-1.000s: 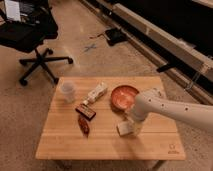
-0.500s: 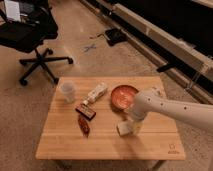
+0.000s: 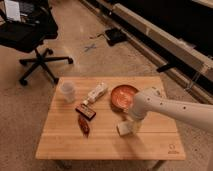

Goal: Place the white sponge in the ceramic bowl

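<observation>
The white sponge (image 3: 123, 129) is a small cream block lying on the wooden table (image 3: 60, 142), right of centre near the front. The ceramic bowl (image 3: 122, 96) is orange-red, sits just behind the sponge, and looks empty. My gripper (image 3: 131, 126) is at the end of the white arm (image 3: 170, 107) that reaches in from the right. It is down at the sponge, against its right side. The arm's wrist covers the bowl's right rim.
A translucent plastic cup (image 3: 68, 91) stands at the table's back left. A cream labelled box (image 3: 97, 92), a dark bar (image 3: 86, 111) and a red packet (image 3: 84, 126) lie left of the bowl. A black office chair (image 3: 30, 35) stands behind the table.
</observation>
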Controlling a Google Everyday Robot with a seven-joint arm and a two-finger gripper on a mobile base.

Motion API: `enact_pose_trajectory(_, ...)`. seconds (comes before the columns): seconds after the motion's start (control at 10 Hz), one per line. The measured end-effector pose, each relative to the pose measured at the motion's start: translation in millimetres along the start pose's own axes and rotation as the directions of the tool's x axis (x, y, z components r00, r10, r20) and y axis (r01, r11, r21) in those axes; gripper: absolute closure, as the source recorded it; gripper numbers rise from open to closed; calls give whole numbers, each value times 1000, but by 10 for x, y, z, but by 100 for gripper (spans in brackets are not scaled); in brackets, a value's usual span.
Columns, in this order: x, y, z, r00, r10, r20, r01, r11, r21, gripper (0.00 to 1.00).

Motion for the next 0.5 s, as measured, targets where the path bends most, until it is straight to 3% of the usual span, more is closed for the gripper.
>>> enact_pose_trajectory(0.5, -4, 61, 161, 1000, -5, -16, 4, 999, -52, 20)
